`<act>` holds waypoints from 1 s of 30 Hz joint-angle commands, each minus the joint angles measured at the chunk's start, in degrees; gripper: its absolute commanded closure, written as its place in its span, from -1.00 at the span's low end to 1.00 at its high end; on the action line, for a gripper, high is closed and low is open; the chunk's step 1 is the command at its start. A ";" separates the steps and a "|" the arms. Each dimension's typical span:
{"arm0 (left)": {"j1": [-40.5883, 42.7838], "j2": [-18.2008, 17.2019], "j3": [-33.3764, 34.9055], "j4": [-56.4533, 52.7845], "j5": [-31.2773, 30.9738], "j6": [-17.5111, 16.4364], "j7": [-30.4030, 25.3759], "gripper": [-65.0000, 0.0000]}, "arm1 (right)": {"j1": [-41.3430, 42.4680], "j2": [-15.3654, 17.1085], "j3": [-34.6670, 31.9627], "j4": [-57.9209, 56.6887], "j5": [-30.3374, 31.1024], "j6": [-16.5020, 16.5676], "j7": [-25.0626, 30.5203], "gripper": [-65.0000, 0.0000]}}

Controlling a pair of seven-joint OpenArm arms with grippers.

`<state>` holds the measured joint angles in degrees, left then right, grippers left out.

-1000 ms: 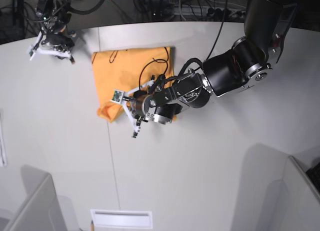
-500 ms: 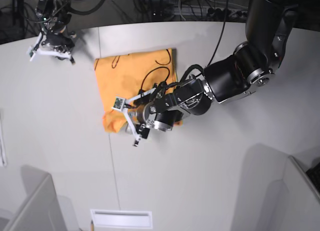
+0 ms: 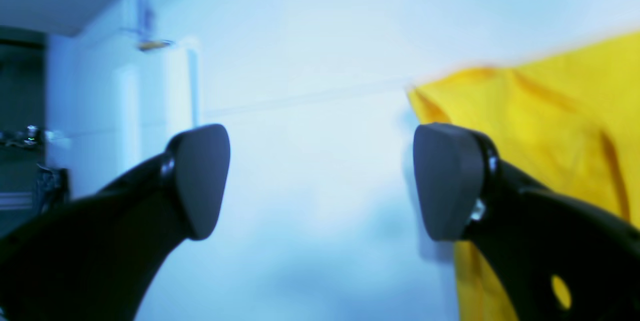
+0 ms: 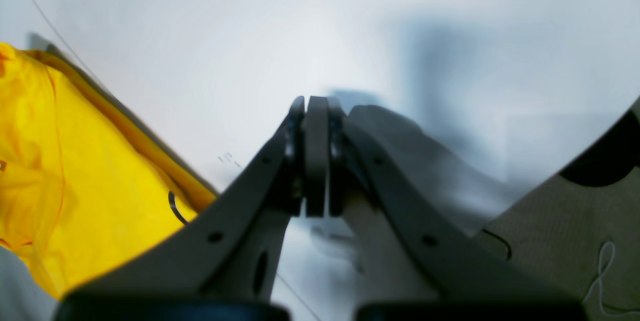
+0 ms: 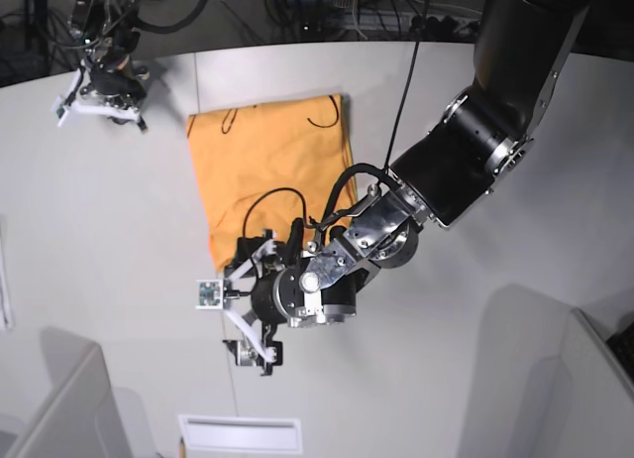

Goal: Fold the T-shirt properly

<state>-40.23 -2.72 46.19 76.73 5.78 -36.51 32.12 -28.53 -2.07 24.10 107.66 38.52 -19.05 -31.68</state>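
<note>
T-shirt (image 5: 267,171) lies folded into a rough rectangle on the white tabletop (image 5: 515,280), toward the far middle, flat, dark neckline trim showing near its far edge; nothing resting on it

Left tool (image 5: 236,319) wide open, both pads apart with only bare tabletop between them, holding nothing; in the left wrist view left tool (image 3: 320,181) shows the 2 dark pads spread, T-shirt (image 3: 550,126) edge just beside and behind the right-hand pad, cannot tell if pad touches the cloth

Left arm reaches down from the base view's upper right, bent forward, tool raised over the tabletop, wrist past the T-shirt's near edge, tool pointing toward the near-left, off the cloth; black cable loops over the shirt's near part

Right tool (image 5: 99,99) shut, holding nothing; in the right wrist view right tool (image 4: 315,156) has its fingers pressed flat together, empty, with the T-shirt (image 4: 65,161) off to the left side, apart from the fingers

Right arm sits at the base view's far-left corner, tool raised above the tabletop, near the T-shirt's far-left corner but not on it
</note>
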 commanded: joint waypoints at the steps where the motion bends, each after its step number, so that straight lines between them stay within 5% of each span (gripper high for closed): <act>1: -0.08 0.48 -2.81 3.58 -0.02 0.25 -1.13 -0.69 | -0.17 1.14 0.21 1.05 0.03 0.28 0.87 1.00; 5: 8.54 -2.86 -13.89 15.36 0.15 0.34 -1.13 -0.54 | -0.78 3.25 0.21 1.22 -0.06 0.63 2.63 1.00; 8: 16.18 -6.11 -21.45 24.33 -0.20 0.34 -1.31 0.08 | -2.81 5.01 -1.11 1.22 -0.06 4.06 8.25 1.00; 11: 22.95 -8.66 -27.51 29.69 -0.37 0.34 -1.39 0.93 | -5.44 7.12 -3.13 1.13 -1.64 9.51 16.69 1.00; 12: 25.06 -9.45 -29.10 31.01 -0.37 0.34 -1.39 1.00 | -6.23 7.30 -3.83 1.13 -4.02 9.77 19.24 1.00; 16: 35.61 -13.50 -34.99 38.48 -0.46 0.34 -2.45 1.00 | -9.84 6.77 -8.05 1.13 -18.70 9.86 29.18 1.00; 19: 44.76 -15.96 -40.88 38.30 -0.46 0.34 -13.61 1.00 | -12.83 4.57 -10.16 1.13 -26.96 9.86 38.06 1.00; 25: 63.39 -19.65 -48.70 36.19 0.06 0.34 -39.72 1.00 | -18.37 1.58 -9.99 1.13 -31.97 9.86 52.47 1.00; 30: 77.11 -22.73 -51.43 36.02 -0.46 0.34 -42.98 1.00 | -24.17 0.53 -9.99 1.13 -31.97 9.86 53.26 1.00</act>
<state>37.41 -25.17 -5.02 111.77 6.66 -36.34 -8.88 -52.10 -1.61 13.78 107.68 7.01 -8.73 19.70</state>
